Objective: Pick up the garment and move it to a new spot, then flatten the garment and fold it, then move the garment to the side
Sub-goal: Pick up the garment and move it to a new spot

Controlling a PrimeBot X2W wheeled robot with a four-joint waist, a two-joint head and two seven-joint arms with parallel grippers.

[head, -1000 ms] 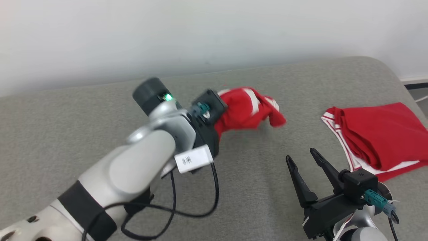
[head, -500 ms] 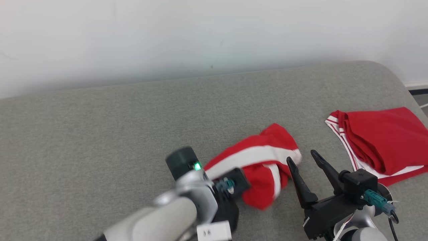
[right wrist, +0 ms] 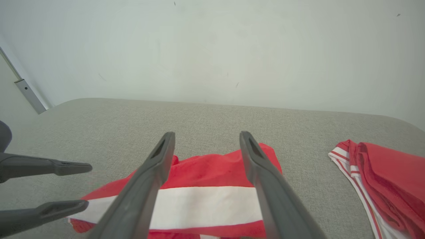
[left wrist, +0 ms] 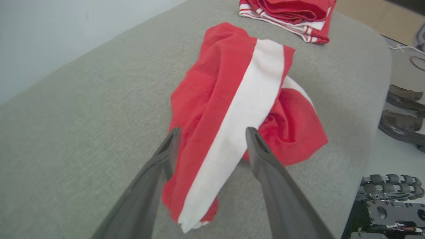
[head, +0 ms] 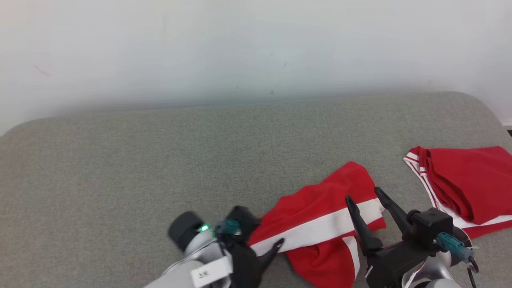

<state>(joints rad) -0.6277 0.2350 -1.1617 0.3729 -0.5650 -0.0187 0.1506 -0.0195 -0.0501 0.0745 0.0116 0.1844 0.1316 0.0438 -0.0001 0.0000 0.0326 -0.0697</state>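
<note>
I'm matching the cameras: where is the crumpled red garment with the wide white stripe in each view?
Head view: striped garment, lower centre-right.
Left wrist view: centre.
Right wrist view: bottom centre.
Shared landmark: folded red garment, beyond it on the right.

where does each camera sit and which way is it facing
left wrist: on left arm, looks along open left claw down onto the garment
right wrist: on right arm, looks past right claw over garment toward the wall
head: up top, looks forward-down at grey surface, both claws low
all share garment and folded red pile
</note>
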